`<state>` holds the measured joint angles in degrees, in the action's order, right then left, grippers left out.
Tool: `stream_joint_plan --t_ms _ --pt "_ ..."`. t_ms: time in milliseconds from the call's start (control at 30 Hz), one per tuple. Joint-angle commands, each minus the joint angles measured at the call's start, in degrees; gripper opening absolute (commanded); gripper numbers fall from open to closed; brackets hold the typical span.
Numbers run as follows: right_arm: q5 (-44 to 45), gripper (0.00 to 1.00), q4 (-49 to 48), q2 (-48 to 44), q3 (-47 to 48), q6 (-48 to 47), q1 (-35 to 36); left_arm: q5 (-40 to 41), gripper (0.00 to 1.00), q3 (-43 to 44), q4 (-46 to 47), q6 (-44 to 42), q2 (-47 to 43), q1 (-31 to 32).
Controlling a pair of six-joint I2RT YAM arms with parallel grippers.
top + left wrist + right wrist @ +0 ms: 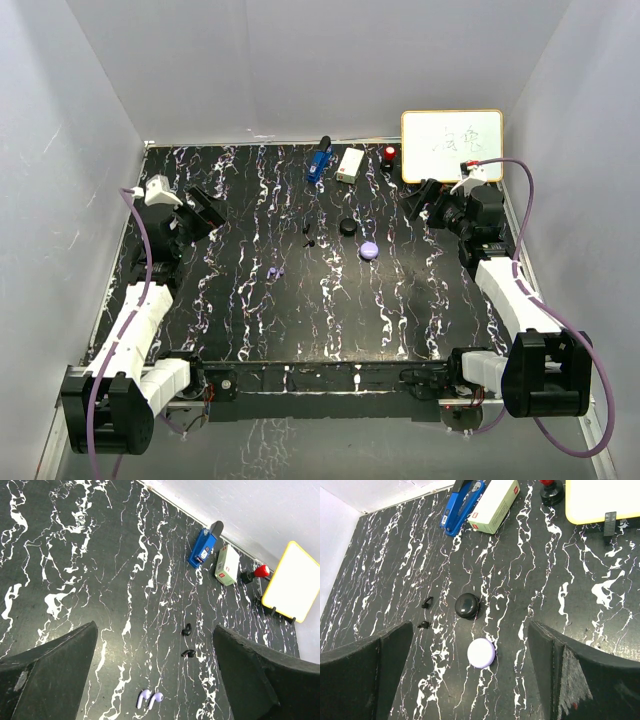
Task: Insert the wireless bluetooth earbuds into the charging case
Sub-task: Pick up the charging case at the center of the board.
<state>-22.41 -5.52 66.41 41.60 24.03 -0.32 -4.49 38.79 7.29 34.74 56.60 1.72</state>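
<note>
A pale lilac pair of earbuds (276,271) (149,699) lies side by side on the black marbled table. Two black earbuds (308,236) lie a little farther back, one (186,629) apart from the other (188,653). A round black charging case (347,227) (467,605) and a round lilac case (369,250) (481,653) sit shut to their right. My left gripper (212,213) (155,628) hangs open at the left, well short of the earbuds. At the right my right gripper (418,203) (471,626) is open too, off to the side of the cases, holding nothing.
A blue tool (319,160), a white box (350,164) and a small red-topped item (389,154) stand along the back edge. A yellow-framed whiteboard (452,146) stands at the back right. White walls enclose the table on three sides.
</note>
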Motion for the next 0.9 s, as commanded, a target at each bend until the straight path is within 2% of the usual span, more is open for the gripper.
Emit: stream_joint_plan --t_ms 0,500,733,867 --pt "0.28 0.98 -1.20 -0.51 2.31 -0.82 0.14 -2.90 0.99 -0.28 0.51 -0.71 -2.16 -0.13" --pt "2.19 0.98 1.88 -0.17 2.66 -2.55 3.02 -9.48 0.99 -0.23 1.07 -2.57 -0.84 -0.07" --pt "13.05 0.98 6.76 5.06 6.96 -6.19 13.44 -8.73 0.99 0.98 -3.54 -6.15 -0.64 2.95" --pt "20.24 0.98 8.21 9.57 10.19 -7.31 19.83 -3.91 0.99 2.16 -5.26 -7.41 1.70 7.80"
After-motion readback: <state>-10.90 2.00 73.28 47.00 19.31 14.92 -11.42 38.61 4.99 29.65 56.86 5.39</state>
